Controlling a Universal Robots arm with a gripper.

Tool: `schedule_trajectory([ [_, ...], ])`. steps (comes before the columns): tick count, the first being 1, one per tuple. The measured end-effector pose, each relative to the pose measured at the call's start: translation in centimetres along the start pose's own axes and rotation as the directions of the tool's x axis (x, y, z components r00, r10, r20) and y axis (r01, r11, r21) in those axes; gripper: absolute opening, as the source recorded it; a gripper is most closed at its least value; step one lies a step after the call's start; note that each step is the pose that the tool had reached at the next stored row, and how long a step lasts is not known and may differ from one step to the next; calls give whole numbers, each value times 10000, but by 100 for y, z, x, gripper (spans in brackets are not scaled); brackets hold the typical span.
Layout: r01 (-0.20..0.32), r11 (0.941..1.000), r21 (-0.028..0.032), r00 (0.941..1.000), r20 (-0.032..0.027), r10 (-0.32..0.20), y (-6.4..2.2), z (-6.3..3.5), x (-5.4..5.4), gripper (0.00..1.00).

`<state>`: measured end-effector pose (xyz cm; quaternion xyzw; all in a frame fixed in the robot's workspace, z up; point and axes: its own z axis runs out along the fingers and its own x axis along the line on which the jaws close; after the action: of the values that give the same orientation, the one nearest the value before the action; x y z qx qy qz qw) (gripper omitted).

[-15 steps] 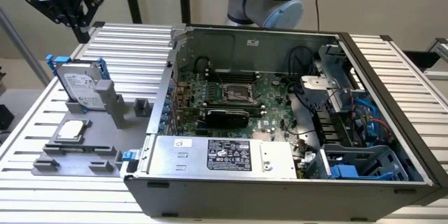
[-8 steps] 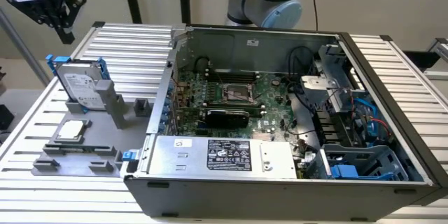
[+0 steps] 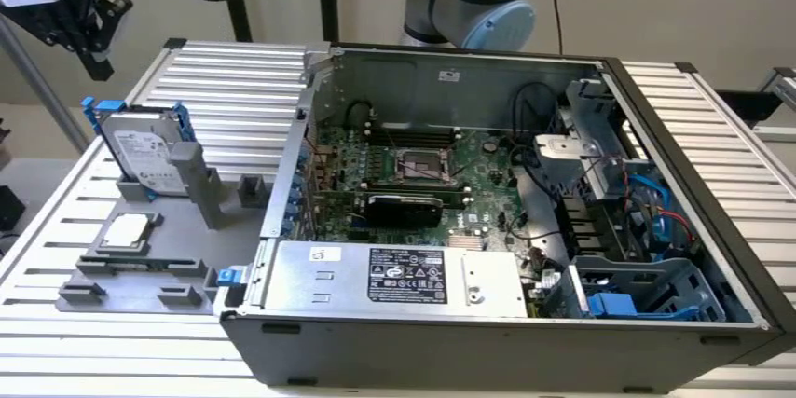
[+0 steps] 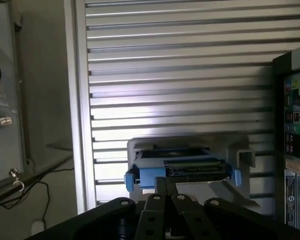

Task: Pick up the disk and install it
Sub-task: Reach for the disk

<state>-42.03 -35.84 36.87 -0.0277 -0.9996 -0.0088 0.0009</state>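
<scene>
Exterior view first. The gripper (image 3: 97, 70) hangs high at the exterior view's left, above the far corner of the slatted table (image 3: 237, 81). Its fingers look pressed together, tapering to a single point, and there is nothing between them. The disk (image 3: 141, 151) stands on edge in a grey holder (image 3: 189, 179), blue frame around it and white label facing the exterior camera. The gap is what counts here. The disk sits below the fingertips, a little toward the exterior view's right and nearer the camera, with clear air between them and no contact. A small square chip (image 3: 129, 230) lies flat on the same grey stand, nearer the camera than the disk. The open computer case (image 3: 498, 67) takes up the exterior view's right side, with its power supply box (image 3: 398, 272) along the near wall. It stands well apart from the disk.

Now the wrist view. We look down past the gripper (image 4: 165, 184), whose dark links converge ahead of the lens, so the fingers again read as closed. Just beyond their tips is the disk (image 4: 177, 167), seen edge-on in its holder (image 4: 190, 142). The disk's thin upper edge and blue frame run crosswise to the line of the fingers. So the disk is dead ahead of the tips and roughly centred on them, but to my eye it is not yet within their grasp. The table (image 4: 180, 75) slats stretch beyond, and a corner of the case (image 4: 295, 125) shows at the side.
</scene>
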Motion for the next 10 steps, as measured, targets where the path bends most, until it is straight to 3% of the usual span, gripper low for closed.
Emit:
schedule_trajectory([
  [4, 117, 9999, 16, 9999, -41, -117, -2, 22, 16, 0],
  [10, 115, 9999, 13, 9999, -39, -115, -1, 23, 17, 0],
])
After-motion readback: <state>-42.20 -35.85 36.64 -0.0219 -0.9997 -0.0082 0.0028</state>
